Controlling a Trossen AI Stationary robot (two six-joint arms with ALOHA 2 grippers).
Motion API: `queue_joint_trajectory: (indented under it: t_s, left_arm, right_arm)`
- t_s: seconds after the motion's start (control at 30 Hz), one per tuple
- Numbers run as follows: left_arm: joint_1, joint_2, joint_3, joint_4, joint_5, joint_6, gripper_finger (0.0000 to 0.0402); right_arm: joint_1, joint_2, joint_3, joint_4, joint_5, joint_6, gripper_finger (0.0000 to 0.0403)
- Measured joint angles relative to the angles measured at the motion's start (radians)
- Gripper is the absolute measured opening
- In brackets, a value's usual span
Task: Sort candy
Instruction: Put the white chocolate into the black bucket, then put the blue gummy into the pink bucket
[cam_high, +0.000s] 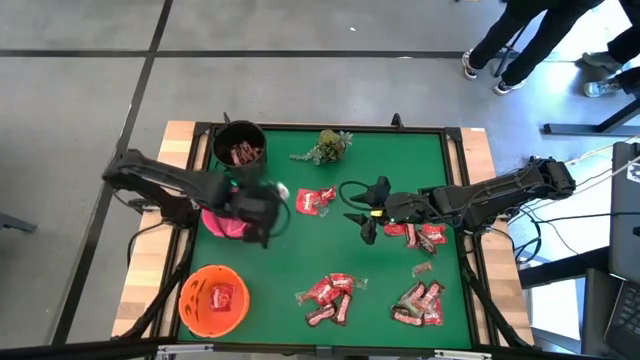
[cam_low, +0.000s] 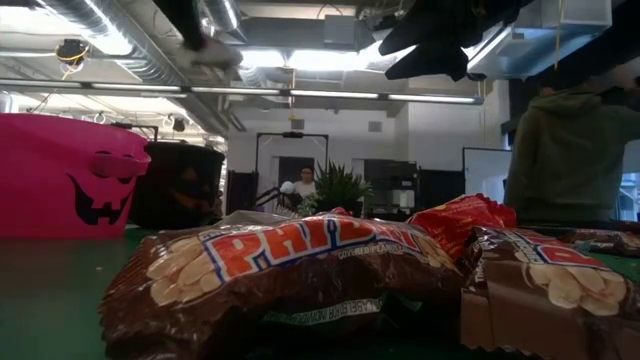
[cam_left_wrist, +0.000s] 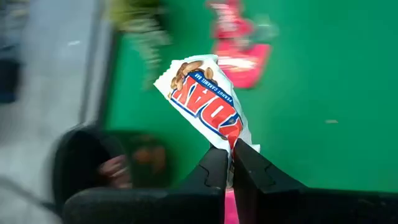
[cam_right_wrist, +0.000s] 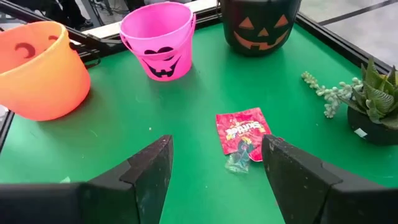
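Three jack-o'-lantern buckets stand on the green table: one black bucket (cam_high: 239, 147), one pink bucket (cam_high: 222, 222) and one orange bucket (cam_high: 213, 299). There is one green leafy sprig (cam_high: 327, 146), and one white Payday bar (cam_left_wrist: 205, 99) is pinched in the left gripper (cam_left_wrist: 230, 163). The loose candy lies in four groups, namely a red packet (cam_high: 317, 200) with another candy against it, a cluster (cam_high: 422, 236) by the right gripper (cam_high: 368, 210), and two front heaps (cam_high: 329, 297) (cam_high: 419, 305) whose pieces overlap too much to count exactly.
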Motion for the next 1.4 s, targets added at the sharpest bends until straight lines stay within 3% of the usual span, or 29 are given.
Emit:
queue_joint_trajectory:
  t_s: [0.17,0.4,0.53,0.83,1.0,1.23,1.4]
  left_arm:
    - [0.103,-0.150,-0.001,-0.028,-0.071,-0.017,0.0000]
    - [0.443,-0.284,-0.100,0.025,0.004,0.090,0.0000]
    - [0.645,-0.292,-0.188,0.139,0.137,0.216,0.0000]
    - [0.922,-0.207,-0.308,0.295,0.190,0.370,0.0000]
    - [0.991,-0.186,-0.310,0.309,0.286,0.405,0.0034]
    - [0.992,-0.190,-0.300,0.294,0.277,0.416,0.0119]
    - [0.913,-0.202,-0.220,0.307,0.478,0.353,0.0151]
  right_arm:
    - [0.000,0.000,0.000,0.011,0.000,-0.024,0.0241]
    - [0.000,0.000,0.000,0.009,0.000,-0.031,0.0241]
    - [0.000,0.000,0.000,0.009,0.000,-0.036,0.0241]
    - [0.000,0.000,0.000,0.008,0.000,-0.043,0.0241]
    - [0.000,0.000,0.000,0.008,0.000,-0.046,0.0241]
    - [0.000,0.000,0.000,0.008,0.000,-0.046,0.0241]
    - [-0.001,0.002,0.000,0.009,0.000,-0.046,0.0241]
